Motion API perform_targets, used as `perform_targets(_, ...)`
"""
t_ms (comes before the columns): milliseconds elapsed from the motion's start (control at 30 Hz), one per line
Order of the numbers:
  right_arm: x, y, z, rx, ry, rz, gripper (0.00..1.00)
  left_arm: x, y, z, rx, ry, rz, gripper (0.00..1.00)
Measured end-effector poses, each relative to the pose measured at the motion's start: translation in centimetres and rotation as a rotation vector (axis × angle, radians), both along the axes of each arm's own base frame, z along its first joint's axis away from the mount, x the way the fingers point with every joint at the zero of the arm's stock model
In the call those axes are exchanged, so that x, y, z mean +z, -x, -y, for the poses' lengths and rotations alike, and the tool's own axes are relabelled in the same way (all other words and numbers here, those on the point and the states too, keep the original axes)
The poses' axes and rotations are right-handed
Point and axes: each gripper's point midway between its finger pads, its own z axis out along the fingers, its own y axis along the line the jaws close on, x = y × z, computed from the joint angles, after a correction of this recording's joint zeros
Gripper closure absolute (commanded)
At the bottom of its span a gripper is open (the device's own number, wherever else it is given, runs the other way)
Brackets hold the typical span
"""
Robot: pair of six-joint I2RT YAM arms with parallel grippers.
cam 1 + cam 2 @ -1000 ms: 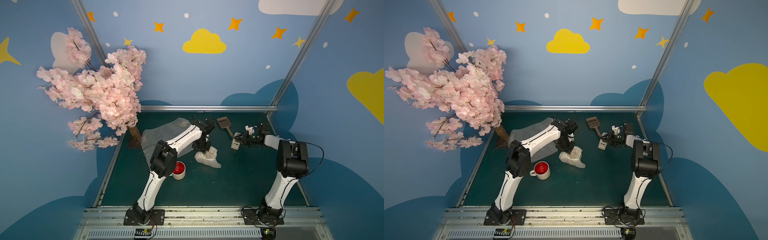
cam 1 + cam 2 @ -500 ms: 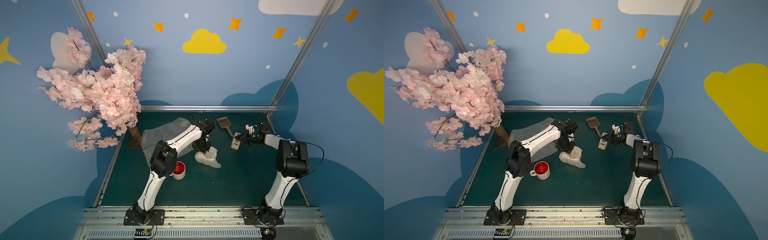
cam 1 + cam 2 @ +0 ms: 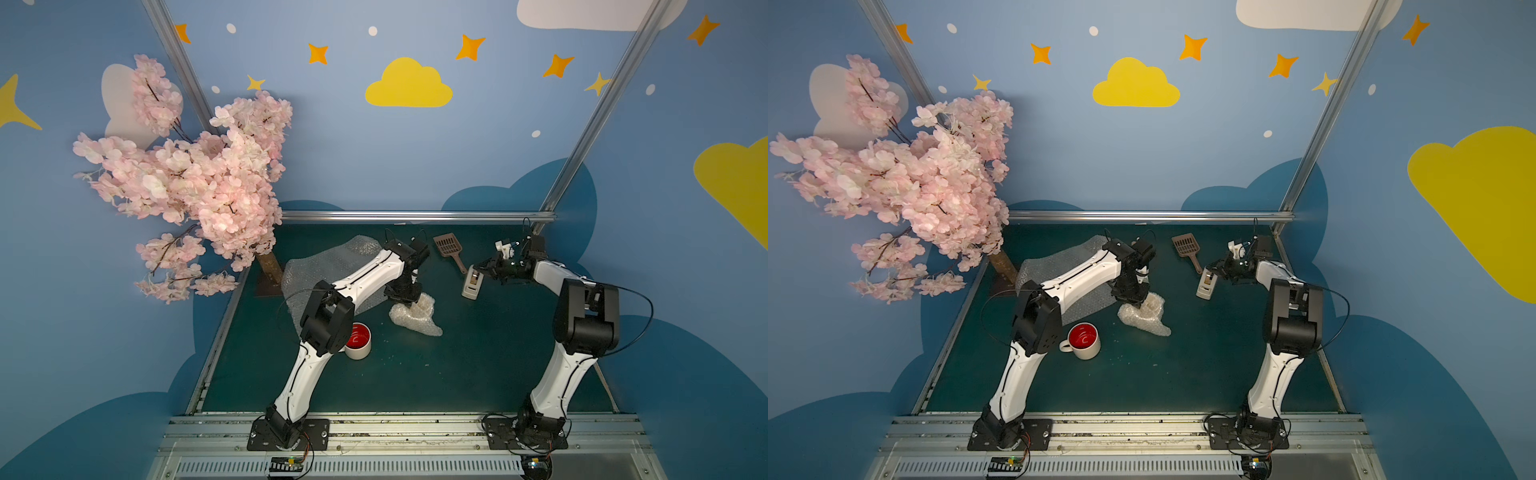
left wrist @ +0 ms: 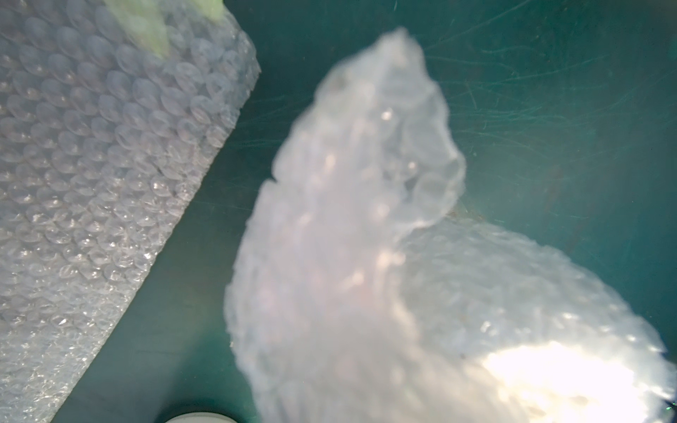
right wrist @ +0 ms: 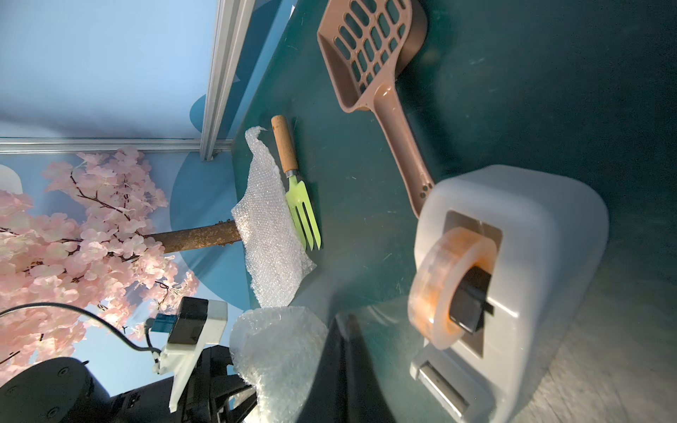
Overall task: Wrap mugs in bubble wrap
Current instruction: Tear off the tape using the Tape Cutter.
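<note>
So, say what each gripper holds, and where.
Left gripper: bubble wrap, by its bunched top. Right gripper: shut at the tape dispenser; hold unclear.

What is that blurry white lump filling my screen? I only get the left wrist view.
Observer: A crumpled bubble wrap bundle on the green table; the left pincer appears to pinch its top.
Operator: And the pale curved rim I glimpse?
Observer: A cream mug, glossy red inside, standing upright and unwrapped.
Operator: Where is the other arm?
Observer: The right pincer, shut, is at a white tape dispenser beside a brown slotted scoop.
</note>
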Motion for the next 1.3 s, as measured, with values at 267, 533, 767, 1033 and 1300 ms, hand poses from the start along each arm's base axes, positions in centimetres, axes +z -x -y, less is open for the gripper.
perform_targets(267,0.0,0.3,-0.1,0.008,-0.014,-0.013,1.0,0.0,0.0,0.0,0.0,0.0,0.0,0.77)
perform_targets(533,0.7,0.2,0.1,0.011,-0.014,-0.016,1.0,0.1,0.0,0.0,0.0,0.0,0.0,0.78)
perform_targets(767,0.9,0.1,0.1,0.014,-0.017,-0.01,1.0,0.1,0.0,0.1,-0.001,0.0,0.0,0.78)
perform_targets(1033,-0.2,3.5,-1.1,0.041,-0.045,-0.064,1.0,0.1,0.0,0.1,-0.001,0.0,0.0,0.78)
perform_targets(1300,-2.9,7.0,-2.9,0.066,-0.052,-0.138,1.0,0.1,0.0,0.1,0.0,0.0,0.0,0.78)
